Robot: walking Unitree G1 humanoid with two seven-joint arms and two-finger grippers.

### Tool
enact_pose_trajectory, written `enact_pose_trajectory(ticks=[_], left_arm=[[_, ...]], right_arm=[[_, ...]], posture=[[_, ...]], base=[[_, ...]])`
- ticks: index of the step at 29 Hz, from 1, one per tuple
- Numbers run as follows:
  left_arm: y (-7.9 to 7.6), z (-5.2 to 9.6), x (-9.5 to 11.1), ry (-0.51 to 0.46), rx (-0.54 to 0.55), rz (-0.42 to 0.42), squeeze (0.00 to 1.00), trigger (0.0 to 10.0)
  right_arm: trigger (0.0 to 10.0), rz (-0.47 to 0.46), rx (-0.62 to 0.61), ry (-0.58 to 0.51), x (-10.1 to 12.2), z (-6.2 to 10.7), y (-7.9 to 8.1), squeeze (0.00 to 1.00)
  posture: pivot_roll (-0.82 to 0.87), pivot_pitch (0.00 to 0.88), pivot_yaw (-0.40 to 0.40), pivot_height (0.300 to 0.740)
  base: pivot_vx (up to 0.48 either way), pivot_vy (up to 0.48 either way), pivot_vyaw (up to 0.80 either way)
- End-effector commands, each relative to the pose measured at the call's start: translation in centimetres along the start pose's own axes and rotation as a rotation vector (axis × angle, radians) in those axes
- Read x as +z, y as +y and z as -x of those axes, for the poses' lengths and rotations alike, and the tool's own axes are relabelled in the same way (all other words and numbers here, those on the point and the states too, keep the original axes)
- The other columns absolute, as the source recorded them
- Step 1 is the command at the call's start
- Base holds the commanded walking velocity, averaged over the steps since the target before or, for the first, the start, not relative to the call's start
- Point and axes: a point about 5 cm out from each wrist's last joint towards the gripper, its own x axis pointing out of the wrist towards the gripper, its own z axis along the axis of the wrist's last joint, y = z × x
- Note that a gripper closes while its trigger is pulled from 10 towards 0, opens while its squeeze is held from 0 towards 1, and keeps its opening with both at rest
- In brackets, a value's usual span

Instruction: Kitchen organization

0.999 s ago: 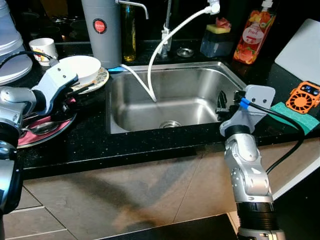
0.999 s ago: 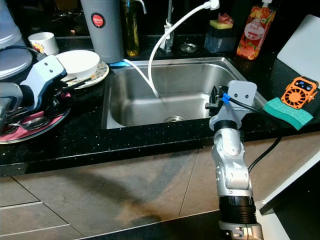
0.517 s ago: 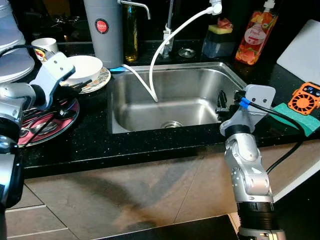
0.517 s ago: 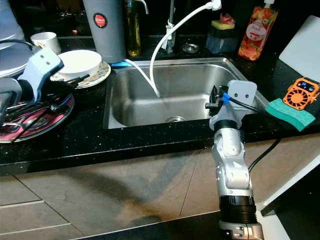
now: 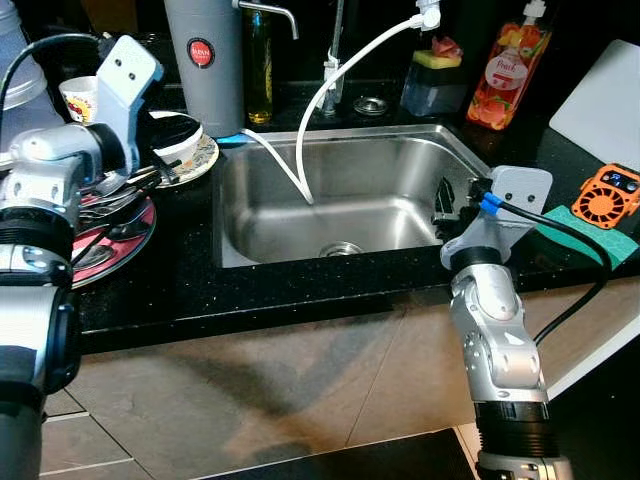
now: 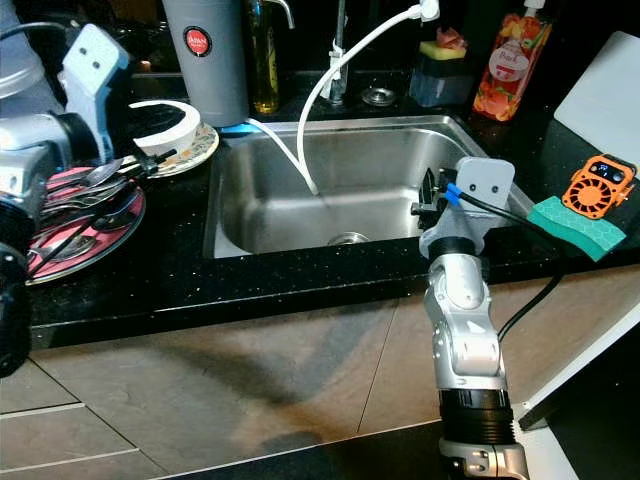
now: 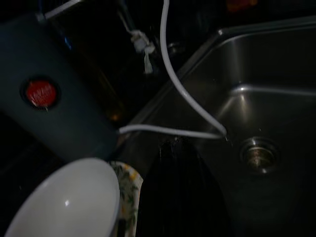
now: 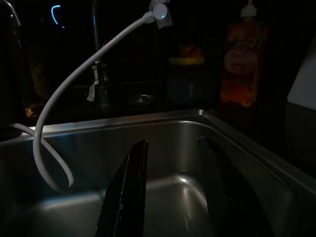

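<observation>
Bowl (image 5: 178,140): white, on a patterned plate (image 5: 203,157) left of the sink, directly under the left claw.
Left claw (image 7: 174,148): raised over the bowl; fingers pressed together, holding nothing.
Right claw (image 8: 173,165): at the sink's right rim, fingers parted, empty.
Sink (image 5: 300,215): steel, white hose (image 5: 330,85) looping in.
Cutlery (image 6: 85,195): on a red plate, left of the bowl.

Sinks: one steel sink (image 5: 400,150)
White hoses: one (image 5: 330,80)
Bowls: one white bowl (image 6: 165,125)
Plates: two, a floral plate (image 5: 205,155) and a red plate (image 5: 125,235)
Cups: one small cup (image 5: 78,97)
Grey canisters: one (image 5: 205,65)
Soap bottles: one orange (image 5: 508,75)
Sponges: two, one yellow and one green (image 5: 600,235)
Cutlery: several pieces, uncountable
</observation>
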Motion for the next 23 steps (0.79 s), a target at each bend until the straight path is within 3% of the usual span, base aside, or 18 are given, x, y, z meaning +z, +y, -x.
enact_pose_trajectory(ticks=[1, 3, 7, 13, 14, 15, 16, 17, 18, 23], left_arm=[[0.4, 0.0, 0.7, 0.017, 0.018, -0.075, 0.0, 10.0], [0.7, 0.4, 0.5, 0.059, 0.036, -0.119, 0.0, 10.0], [2.0, 2.8, -0.5, 0.168, 0.028, -0.204, 0.0, 10.0], [2.9, 5.1, -2.0, 0.251, 0.055, -0.22, 0.0, 10.0], [3.1, 5.6, -2.3, 0.257, 0.078, -0.216, 0.25, 10.0], [3.1, 5.6, -2.3, 0.257, 0.078, -0.216, 0.25, 10.0], [3.3, 6.0, -2.5, 0.26, 0.096, -0.214, 0.47, 10.0], [3.3, 6.0, -2.5, 0.26, 0.096, -0.214, 0.47, 10.0], [3.4, 6.4, -2.7, 0.266, 0.114, -0.206, 1.0, 10.0], [4.0, 7.6, -3.7, 0.327, 0.177, -0.216, 1.0, 10.0]], right_arm=[[10.0, 0.006, -0.005, 0.0, 0.1, -0.1, -0.1, 0.0], [10.0, 0.005, -0.006, 0.0, 0.1, -0.1, -0.1, 0.0], [10.0, 0.003, -0.006, 0.002, 0.0, 0.0, -0.1, 0.0], [10.0, -0.002, -0.005, 0.004, -0.1, 0.1, 0.1, 0.0], [10.0, -0.003, -0.005, 0.005, -0.1, 0.1, 0.1, 0.0], [10.0, -0.003, -0.005, 0.005, -0.1, 0.1, 0.1, 0.0], [10.0, -0.003, -0.004, 0.007, -0.1, 0.1, 0.1, 0.0], [10.0, -0.003, -0.004, 0.007, -0.1, 0.1, 0.1, 0.0], [10.0, -0.004, -0.002, 0.009, -0.2, 0.1, 0.1, 0.0], [10.0, -0.003, 0.007, 0.01, -0.2, 0.0, 0.3, 0.0]], posture=[[0.04, 0.0, -0.005, 0.74], [0.04, 0.0, -0.005, 0.74], [0.05, 0.0, -0.002, 0.74], [0.05, 0.0, -0.003, 0.74], [0.05, 0.0, -0.003, 0.74], [0.05, 0.0, -0.003, 0.74], [0.05, 0.0, -0.003, 0.74], [0.05, 0.0, -0.003, 0.74], [0.05, 0.0, -0.003, 0.74], [0.06, 0.0, -0.011, 0.74]], base=[[0.0, 0.0, 0.0], [0.0, 0.0, 0.0], [0.0, 0.0, 0.0], [0.0, 0.0, 0.0], [0.0, 0.0, 0.0], [0.0, 0.0, 0.0], [0.0, 0.0, 0.0], [0.0, 0.0, 0.0], [0.0, 0.0, 0.0], [0.0, 0.0, 0.0]])
